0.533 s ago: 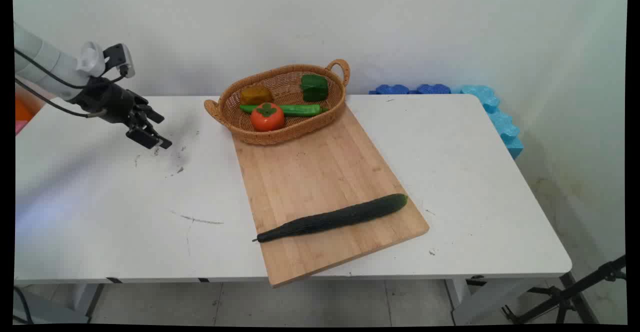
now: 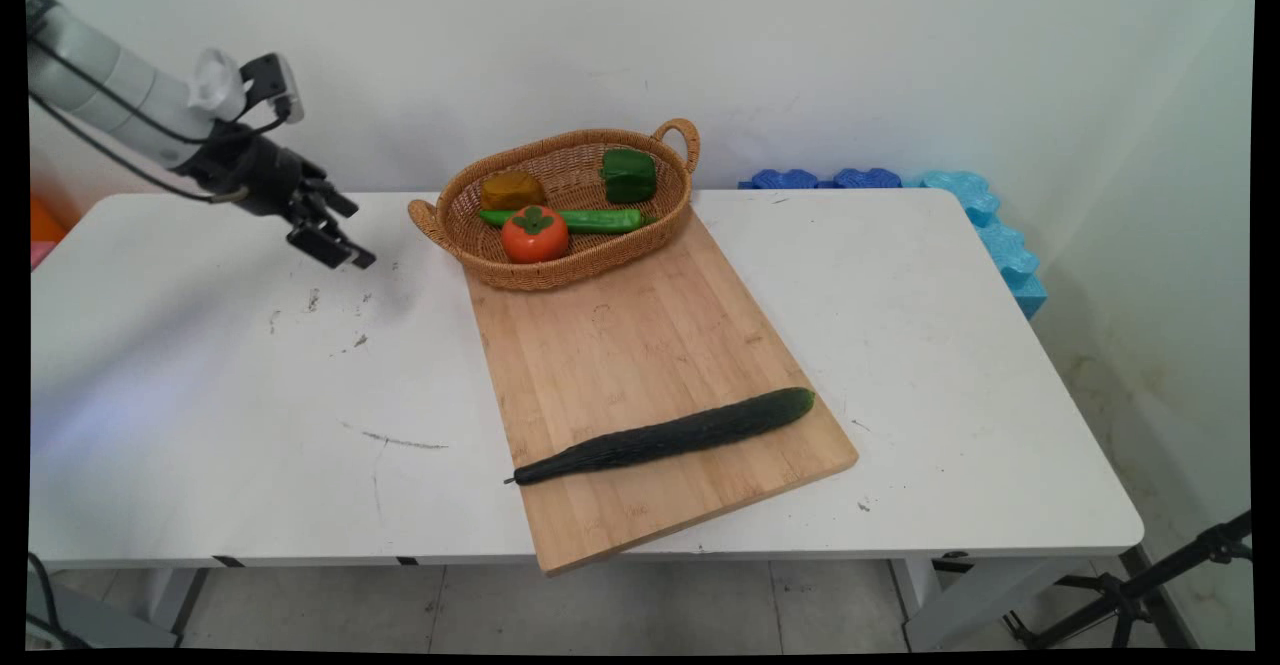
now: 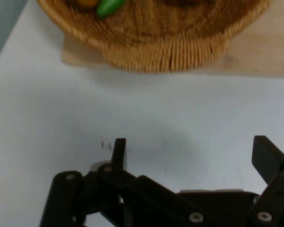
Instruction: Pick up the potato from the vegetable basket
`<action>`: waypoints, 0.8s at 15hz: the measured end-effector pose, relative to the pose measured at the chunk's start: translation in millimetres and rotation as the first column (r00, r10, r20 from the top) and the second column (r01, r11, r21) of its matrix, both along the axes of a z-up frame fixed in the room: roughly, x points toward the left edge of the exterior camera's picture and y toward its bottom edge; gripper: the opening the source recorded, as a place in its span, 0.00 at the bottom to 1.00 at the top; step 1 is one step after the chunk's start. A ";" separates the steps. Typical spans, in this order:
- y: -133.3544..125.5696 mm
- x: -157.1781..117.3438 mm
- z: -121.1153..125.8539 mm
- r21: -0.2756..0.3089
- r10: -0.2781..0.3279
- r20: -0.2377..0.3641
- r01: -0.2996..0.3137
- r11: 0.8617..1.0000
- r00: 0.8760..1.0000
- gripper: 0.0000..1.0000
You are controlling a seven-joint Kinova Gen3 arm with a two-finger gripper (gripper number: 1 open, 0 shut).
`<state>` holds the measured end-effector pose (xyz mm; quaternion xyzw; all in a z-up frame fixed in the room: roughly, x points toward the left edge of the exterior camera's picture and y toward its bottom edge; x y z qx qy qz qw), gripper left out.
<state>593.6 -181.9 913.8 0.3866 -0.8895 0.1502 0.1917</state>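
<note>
Main view: black gripper (image 2: 340, 245) up in the air over the far left part of the white table (image 2: 200, 395), near the far edge, tilted down toward the right. Fingers spread apart, nothing between them. Wicker basket (image 2: 450, 207) nearest to it, just to its right, not touching.

Basket standing on the far end of a wooden cutting board (image 2: 640, 345), with one handle over the board's left edge and the other handle toward the wall. Inside the basket: an orange-red persimmon (image 2: 534, 233) at the near side, a long green chili pepper (image 2: 580, 218) lying just behind it, a green bell pepper (image 2: 628, 175) at the far right, a brownish-yellow piece (image 2: 512, 189) at the far left, kind cannot be told.

Dark green cucumber (image 2: 665, 437) lying across the near end of the board, thin stem end at the board's left edge, thick end close to the right edge and a little farther back. Near corner of the board sticking out over the table's near edge.

Blue foam pieces (image 2: 960, 207) along the far right corner of the table, against the wall.

Hand view: two fingers (image 3: 119, 152) wide apart over bare white table with small dark marks. Basket wall (image 3: 170, 52) at the top, on the board's corner, with a bit of green pepper showing inside.
</note>
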 end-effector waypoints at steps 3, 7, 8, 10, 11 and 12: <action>-19.8 -16.7 11.4 -0.033 -0.021 0.014 0.021 0.999 1.000 1.00; -41.8 -34.1 18.4 -0.064 -0.043 0.034 0.046 0.997 0.998 1.00; -49.5 -39.9 19.3 -0.073 -0.051 0.041 0.054 0.996 0.998 1.00; -64.6 -50.7 18.8 -0.086 -0.064 0.056 0.069 0.994 0.996 1.00; -69.4 -54.1 18.1 -0.090 -0.067 0.060 0.073 0.993 0.996 1.00; -76.1 -58.6 16.9 -0.094 -0.072 0.067 0.078 0.992 0.995 1.00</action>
